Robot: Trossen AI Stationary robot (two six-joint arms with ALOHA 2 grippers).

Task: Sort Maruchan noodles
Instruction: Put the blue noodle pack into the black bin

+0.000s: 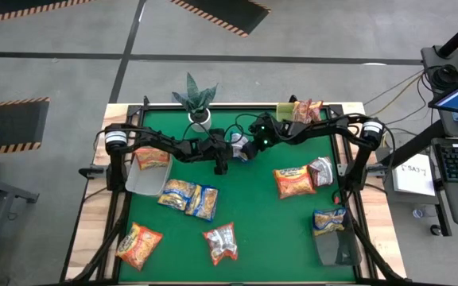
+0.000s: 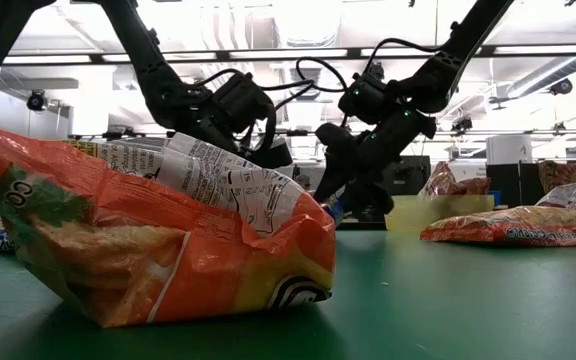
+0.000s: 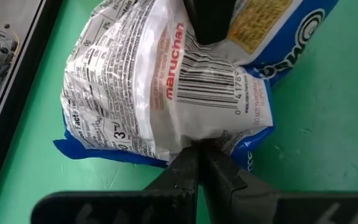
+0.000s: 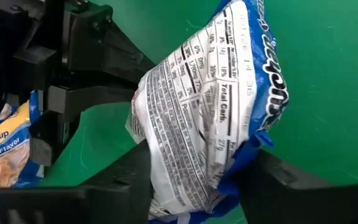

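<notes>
A: Where's the packet [image 1: 238, 145]?

B: Mid-air above the mat [image 1: 253, 222], toward twelve o'clock. The left gripper [image 3: 199, 148] is pinched tight on one edge. The right gripper [image 4: 194, 180] straddles the other end, fingers half-closed around it.

A: How will it handle?

B: Light, crinkly, slick. The noodles inside probably crack, so grip the sealed edge.

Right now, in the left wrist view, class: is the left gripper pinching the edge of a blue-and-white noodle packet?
Yes: the left gripper has its fingers closed together on the lower edge of the blue-and-white packet.
</notes>
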